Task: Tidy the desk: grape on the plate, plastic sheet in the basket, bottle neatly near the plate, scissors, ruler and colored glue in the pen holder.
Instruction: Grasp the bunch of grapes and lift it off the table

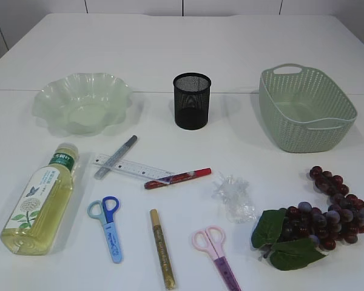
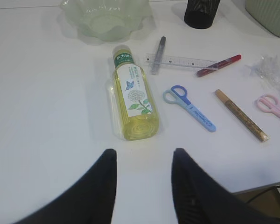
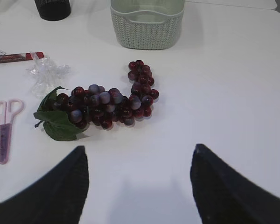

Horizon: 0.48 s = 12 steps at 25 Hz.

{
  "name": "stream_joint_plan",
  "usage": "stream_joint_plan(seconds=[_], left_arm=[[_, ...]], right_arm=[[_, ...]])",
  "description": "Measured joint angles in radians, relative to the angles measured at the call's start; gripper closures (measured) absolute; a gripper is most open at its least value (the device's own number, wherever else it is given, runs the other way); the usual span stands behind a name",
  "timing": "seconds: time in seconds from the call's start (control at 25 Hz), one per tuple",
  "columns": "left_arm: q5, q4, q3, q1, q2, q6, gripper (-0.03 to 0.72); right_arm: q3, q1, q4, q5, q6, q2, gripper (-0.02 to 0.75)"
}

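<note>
Grape bunch [image 3: 102, 105], just ahead of open right pincer [image 3: 140, 179]

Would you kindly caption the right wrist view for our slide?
Open right gripper above the grape bunch, crumpled plastic sheet and pink scissors alongside, basket beyond.

Grape bunch [image 3: 107, 105] lies flat just ahead of my right gripper [image 3: 140, 179], leaves pointing left, crumpled plastic sheet [image 3: 46, 77] beyond it to the left. Bottle [image 2: 132, 98] of yellow liquid is on its side right in front of my left gripper [image 2: 144, 179], cap pointing away toward the green plate [image 2: 107, 18]. Blue scissors [image 2: 189, 107], clear ruler [image 2: 182, 60] and gold glue pen [image 2: 241, 115] are off to its right.
</note>
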State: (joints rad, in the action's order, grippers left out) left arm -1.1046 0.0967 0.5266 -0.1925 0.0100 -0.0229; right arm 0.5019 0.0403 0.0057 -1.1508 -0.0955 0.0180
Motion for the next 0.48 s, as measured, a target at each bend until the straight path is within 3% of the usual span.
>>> stream_joint_plan(seconds=[0.48], left_arm=[[0.0,0.0,0.0,0.0,0.0,0.0,0.408]], right_arm=[[0.0,0.0,-0.006,0.0,0.0,0.0,0.208]])
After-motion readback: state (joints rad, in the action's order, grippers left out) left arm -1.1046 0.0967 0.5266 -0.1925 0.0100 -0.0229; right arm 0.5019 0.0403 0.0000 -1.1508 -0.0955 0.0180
